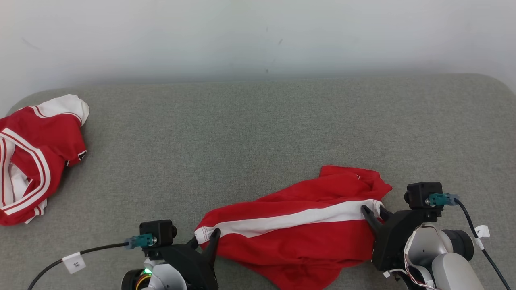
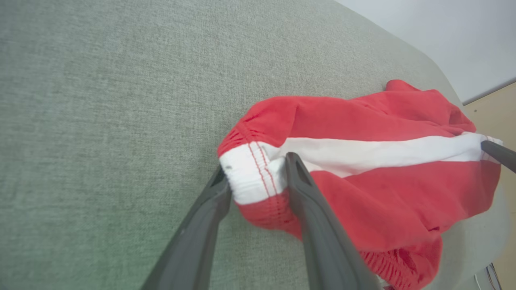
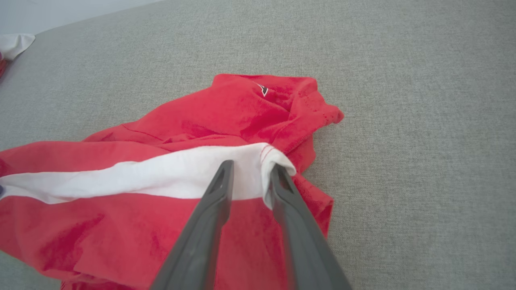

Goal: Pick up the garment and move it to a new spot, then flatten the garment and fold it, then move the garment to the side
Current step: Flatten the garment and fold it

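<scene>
Left end effector [image 2: 256, 167] straddles one end of the white stripe, right end effector [image 3: 253, 166] the other. We've got the garment [image 1: 298, 237] lying lengthwise between them on the grey surface [image 1: 242, 141]. Fingers are part-spread around cloth; whether they're gripping yet, we cannot tell.

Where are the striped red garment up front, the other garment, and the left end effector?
striped red garment [image 1: 306, 245]: head view, red cloth below the stripe.
other garment [image 1: 52, 137]: head view, its red middle.
left end effector [image 2: 258, 169]: left wrist view, midway between fingertips.
</scene>
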